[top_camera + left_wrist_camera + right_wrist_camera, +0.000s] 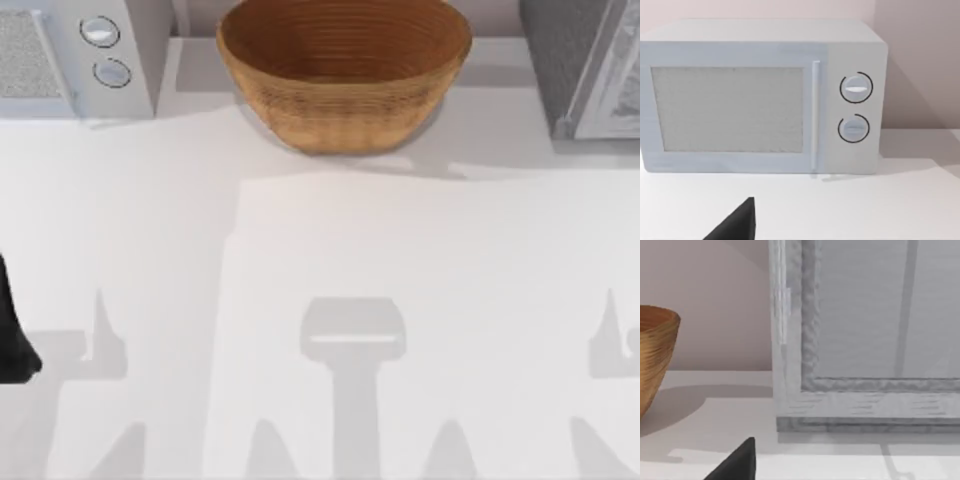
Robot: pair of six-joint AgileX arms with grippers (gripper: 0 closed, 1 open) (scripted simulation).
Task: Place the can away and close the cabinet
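- While the left end effector waits at the counter's left edge (finger state unclear), no can is visible.
- Risk: searching blindly could knock the wicker bowl or microwave; the cabinet stands at the back right.

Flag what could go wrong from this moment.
No can appears on the table, so the arms may have nothing to grasp. The wicker bowl sits between the microwave and the grey cabinet; a crossing arm could knock it. The left arm waits at the table's left edge.
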